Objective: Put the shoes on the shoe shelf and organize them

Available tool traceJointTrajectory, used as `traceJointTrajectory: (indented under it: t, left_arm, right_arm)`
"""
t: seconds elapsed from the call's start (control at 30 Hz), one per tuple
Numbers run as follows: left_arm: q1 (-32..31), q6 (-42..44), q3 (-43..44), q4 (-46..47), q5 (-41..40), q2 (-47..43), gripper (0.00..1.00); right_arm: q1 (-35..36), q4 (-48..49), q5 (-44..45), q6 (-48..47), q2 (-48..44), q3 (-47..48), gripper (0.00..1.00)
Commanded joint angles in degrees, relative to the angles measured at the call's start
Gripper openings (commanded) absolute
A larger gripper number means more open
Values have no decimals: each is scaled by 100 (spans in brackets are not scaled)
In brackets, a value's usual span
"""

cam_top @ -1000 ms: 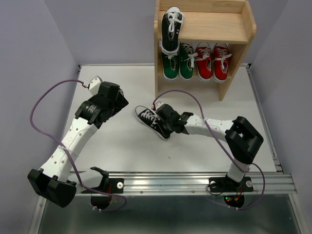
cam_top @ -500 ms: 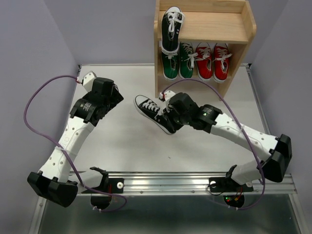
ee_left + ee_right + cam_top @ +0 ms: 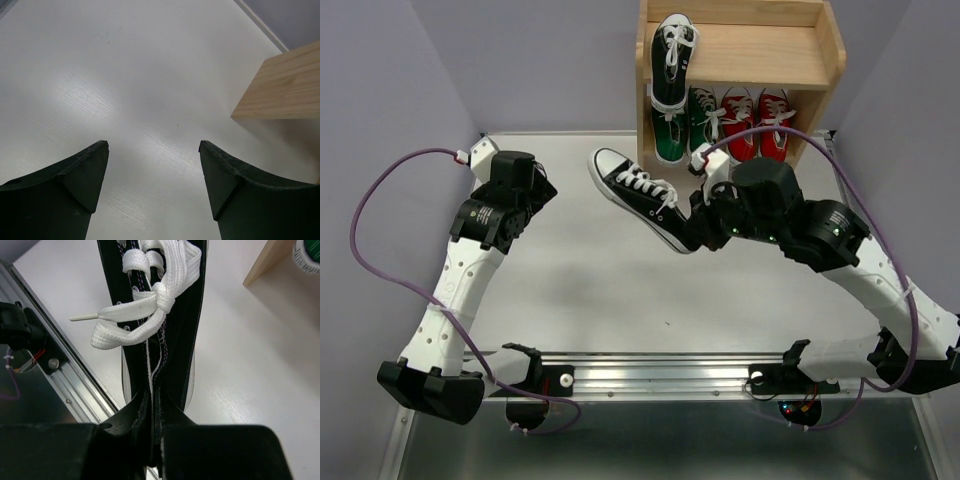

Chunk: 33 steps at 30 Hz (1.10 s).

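While my right gripper (image 3: 694, 232) pinches black shoe (image 3: 638, 192) at heel end, toe points far-left, near shelf (image 3: 760, 55); my left gripper (image 3: 152, 146) spread, holding nothing, above table (image 3: 150, 65).

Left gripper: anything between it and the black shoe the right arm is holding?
Nothing. In the top view only bare table lies between the left gripper and the black shoe. The left wrist view shows bare table ahead of its open fingers too.

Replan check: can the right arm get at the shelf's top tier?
Probably yes: the right hand, shut on the black shoe, is close before the shelf, and its top tier is bare on the right.
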Motion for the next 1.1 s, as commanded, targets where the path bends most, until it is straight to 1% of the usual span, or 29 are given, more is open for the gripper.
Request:
traceJointTrajectory:
  t: [0.0,0.03,0.2,0.33,0.43,0.6,0.73,0.77,0.83,0.93,0.97,1.03,1.07]
  left_arm:
    - [47,106,218,79,-62,-17,84]
    - [47,89,183,87,-54,-43,84]
    - [74,45,78,123,-19,-105,84]
    - [91,36,25,149,17,-131,84]
    - [83,36,16,131,8,-131,84]
    - [100,44,7,131,17,-149,84]
    - [109,45,7,140,34,-140,84]
    - [109,45,-2,123,34,-149,84]
    - [109,45,-10,123,43,-157,84]
    - [109,44,-19,123,52,-175,84]
    - [109,36,-28,131,61,-175,84]
    - [118,36,-37,123,69,-184,84]
    - [126,44,-45,123,69,-184,84]
  right_arm:
    - [31,560,194,-165,-245,907,1]
    - [31,594,273,-192,-244,1073,1]
    - [31,831,370,-254,-253,1329,1]
    - [31,1218,844,-210,-332,1417,1]
    - [31,1577,1467,-209,-376,1505,1]
    - [31,2254,2065,-262,-473,1584,1]
    - [31,2571,2882,-323,-421,1769,1]
    - [31,2625,3223,-385,-342,1865,1]
    - [31,2800,3480,-394,-263,1945,1]
    - [31,3011,3973,-719,-61,2155,1]
    - [31,3073,4270,-789,10,2199,1]
    - [31,3205,4596,-1035,299,2427,1]
    - [31,3205,4928,-1175,431,2550,1]
